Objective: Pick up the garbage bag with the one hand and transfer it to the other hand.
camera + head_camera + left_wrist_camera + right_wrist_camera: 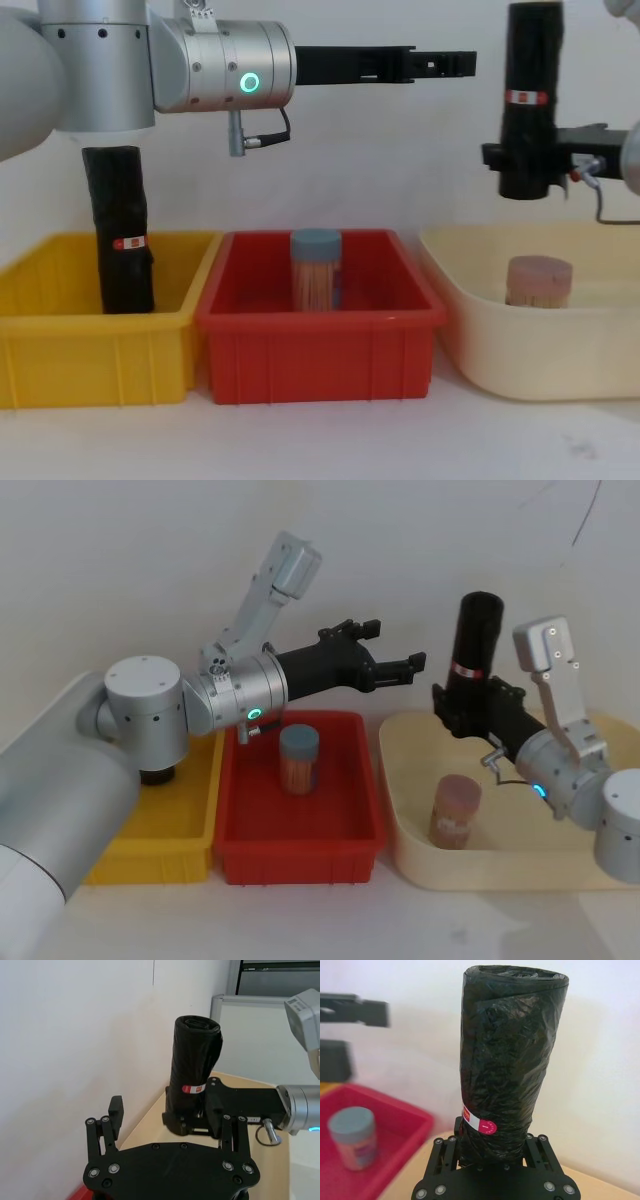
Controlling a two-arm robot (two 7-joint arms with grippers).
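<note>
The garbage bag, a tall black roll with a red-and-white label band, stands upright in the air above the cream tub. My right gripper is shut on its lower end, seen close in the right wrist view around the garbage bag. My left gripper is open and level, a short way left of the roll and not touching it, above the red bin. In the chest view the left gripper points at the garbage bag with a small gap between them.
A twin black roll stands in the yellow bin. The red bin holds a grey-lidded jar. A pink jar stands in the cream tub under the held roll. A white wall lies close behind.
</note>
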